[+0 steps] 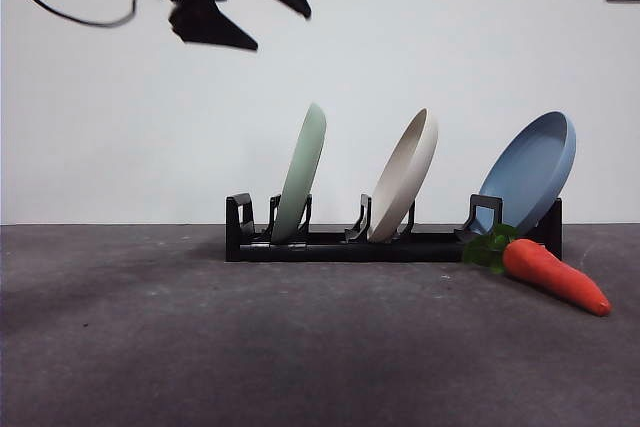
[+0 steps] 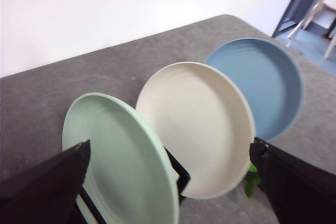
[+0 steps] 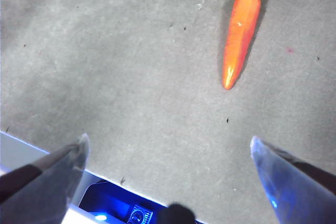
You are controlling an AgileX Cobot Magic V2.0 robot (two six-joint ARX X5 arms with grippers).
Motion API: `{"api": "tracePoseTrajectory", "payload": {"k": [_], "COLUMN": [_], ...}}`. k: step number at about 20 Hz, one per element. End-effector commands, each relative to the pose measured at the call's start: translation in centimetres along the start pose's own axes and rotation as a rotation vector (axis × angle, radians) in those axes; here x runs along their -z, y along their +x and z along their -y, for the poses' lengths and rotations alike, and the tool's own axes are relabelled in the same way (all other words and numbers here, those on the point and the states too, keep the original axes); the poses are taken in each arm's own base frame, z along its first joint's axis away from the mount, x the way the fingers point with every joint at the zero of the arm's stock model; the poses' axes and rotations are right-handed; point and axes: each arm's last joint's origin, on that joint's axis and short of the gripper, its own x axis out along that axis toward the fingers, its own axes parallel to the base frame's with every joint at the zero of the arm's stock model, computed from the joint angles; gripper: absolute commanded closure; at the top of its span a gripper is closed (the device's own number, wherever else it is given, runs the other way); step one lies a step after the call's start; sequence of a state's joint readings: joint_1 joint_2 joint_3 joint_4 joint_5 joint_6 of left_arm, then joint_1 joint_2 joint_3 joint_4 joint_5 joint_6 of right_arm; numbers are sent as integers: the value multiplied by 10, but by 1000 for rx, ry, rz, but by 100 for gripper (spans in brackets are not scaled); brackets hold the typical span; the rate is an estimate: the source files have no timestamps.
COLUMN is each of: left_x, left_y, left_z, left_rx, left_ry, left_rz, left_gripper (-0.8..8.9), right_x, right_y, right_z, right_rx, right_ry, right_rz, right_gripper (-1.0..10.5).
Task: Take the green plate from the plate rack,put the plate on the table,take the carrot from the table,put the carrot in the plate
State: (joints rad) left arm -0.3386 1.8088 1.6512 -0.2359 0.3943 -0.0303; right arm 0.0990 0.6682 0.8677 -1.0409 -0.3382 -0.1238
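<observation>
Left hand (image 1: 262, 15) spread wide, high above green plate (image 1: 301, 173) slotted in plate rack (image 1: 330, 245); right hand (image 3: 168, 156) apart, idle near carrot (image 3: 240, 35) on table (image 1: 200, 347); risk: descent clips neighbouring cream plate (image 1: 405, 176).

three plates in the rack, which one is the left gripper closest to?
The green plate, at the end of the plate rack farthest from the carrot. The open left gripper hangs above it; cream and blue plates sit farther along.
</observation>
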Motion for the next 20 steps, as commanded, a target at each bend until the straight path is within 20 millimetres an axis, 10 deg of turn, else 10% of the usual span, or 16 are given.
{"api": "tracePoseTrajectory", "payload": {"k": [1,10,15,20], "left_x": [12,66,74,74], "left_y": [24,91,99,98], "left_z": [-4,-3,9,8], "left_rx": [-3,-17,-34,-34], "left_ry": [-1,-10,3,-4], "left_rz": [-8,-116,-150,-160], "left_gripper": [220,222,689,822], "right_x": [-1,-1,-2,-3], "right_y": [-1,-1,0,0], "right_z": [0,0,0,0], "right_rx": [0,1,1,0], "right_ry": [-2,-2,-2,-2], "right_rz": [10,11,10,11], "right_gripper": [226,226,226,226]}}
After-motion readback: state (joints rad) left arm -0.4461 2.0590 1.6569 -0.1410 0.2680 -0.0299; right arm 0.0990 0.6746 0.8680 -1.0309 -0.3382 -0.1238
